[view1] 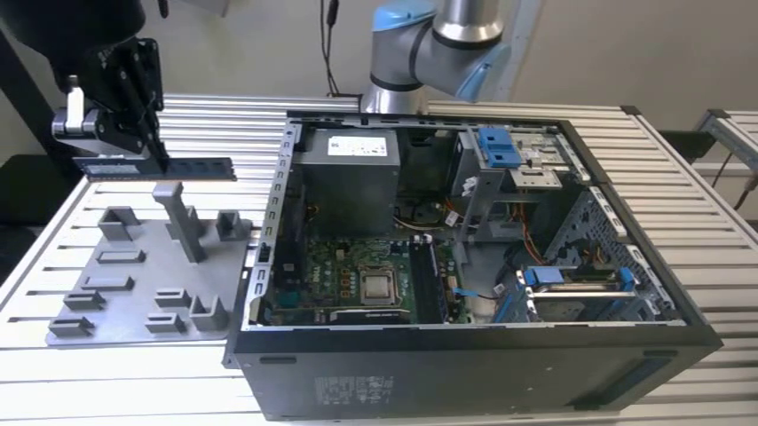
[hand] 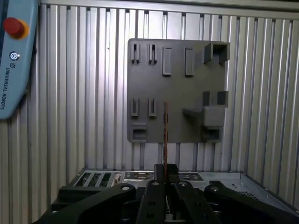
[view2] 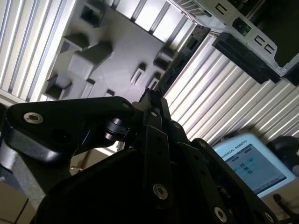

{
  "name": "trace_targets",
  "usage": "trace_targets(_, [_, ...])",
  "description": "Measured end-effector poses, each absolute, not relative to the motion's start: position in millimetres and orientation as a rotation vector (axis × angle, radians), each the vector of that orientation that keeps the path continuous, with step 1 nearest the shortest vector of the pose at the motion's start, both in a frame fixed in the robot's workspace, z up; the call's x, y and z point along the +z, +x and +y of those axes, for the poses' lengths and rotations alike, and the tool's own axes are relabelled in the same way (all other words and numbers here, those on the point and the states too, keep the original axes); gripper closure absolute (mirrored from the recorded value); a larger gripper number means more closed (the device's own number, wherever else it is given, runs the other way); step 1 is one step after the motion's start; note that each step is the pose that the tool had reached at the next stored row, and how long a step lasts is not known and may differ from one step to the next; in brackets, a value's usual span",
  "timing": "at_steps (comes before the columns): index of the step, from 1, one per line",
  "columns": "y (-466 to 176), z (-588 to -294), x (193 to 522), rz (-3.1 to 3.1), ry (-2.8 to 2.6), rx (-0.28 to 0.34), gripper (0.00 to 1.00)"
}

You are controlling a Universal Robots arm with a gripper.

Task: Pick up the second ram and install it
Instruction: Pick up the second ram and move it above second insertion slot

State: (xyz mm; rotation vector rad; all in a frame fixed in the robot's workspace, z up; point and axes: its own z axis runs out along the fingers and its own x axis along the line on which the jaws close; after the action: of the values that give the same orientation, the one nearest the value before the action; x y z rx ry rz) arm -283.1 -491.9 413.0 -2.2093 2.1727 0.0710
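Ram (view1: 160, 167): gripped by the clenched pincer (view1: 142, 149), held level above the tray (view1: 130, 306) at the exterior view's left, well apart from the case (view1: 474, 373). Pickup judged done; installation was not yet done.

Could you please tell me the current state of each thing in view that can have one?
gripper: shut on the second ram.
second ram: held level, in the air above the grey tray.
grey tray: flat on the table, beside the computer case.
computer case: side open, interior exposed.
teach pendant: screen lit.
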Motion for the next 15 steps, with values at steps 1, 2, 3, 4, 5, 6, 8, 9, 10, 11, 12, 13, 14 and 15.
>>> trace_targets(1, [-282, -492, 413, 2.173, -2.209, 0.071, 0.86])
trace_targets(2, [-281, -492, 413, 2.173, -2.209, 0.071, 0.86])
trace_targets(3, [-279, -492, 413, 2.173, -2.209, 0.071, 0.86])
trace_targets(4, [-278, -492, 413, 2.173, -2.209, 0.071, 0.86])
trace_targets(5, [-277, -492, 413, 2.173, -2.209, 0.071, 0.86])
trace_targets(6, [-275, -492, 413, 2.173, -2.209, 0.071, 0.86])
trace_targets(8, [-273, -492, 413, 2.173, -2.209, 0.071, 0.86])
trace_targets(9, [-272, -492, 413, 2.173, -2.209, 0.071, 0.86])
trace_targets(10, [-270, -492, 413, 2.173, -2.209, 0.071, 0.86])
trace_targets(11, [-269, -492, 413, 2.173, -2.209, 0.071, 0.86])
trace_targets(12, [-268, -492, 413, 2.173, -2.209, 0.071, 0.86])
trace_targets(13, [-266, -492, 413, 2.173, -2.209, 0.071, 0.86])
trace_targets(14, [-265, -492, 413, 2.173, -2.209, 0.071, 0.86])
trace_targets(15, [-264, -492, 413, 2.173, -2.209, 0.071, 0.86])
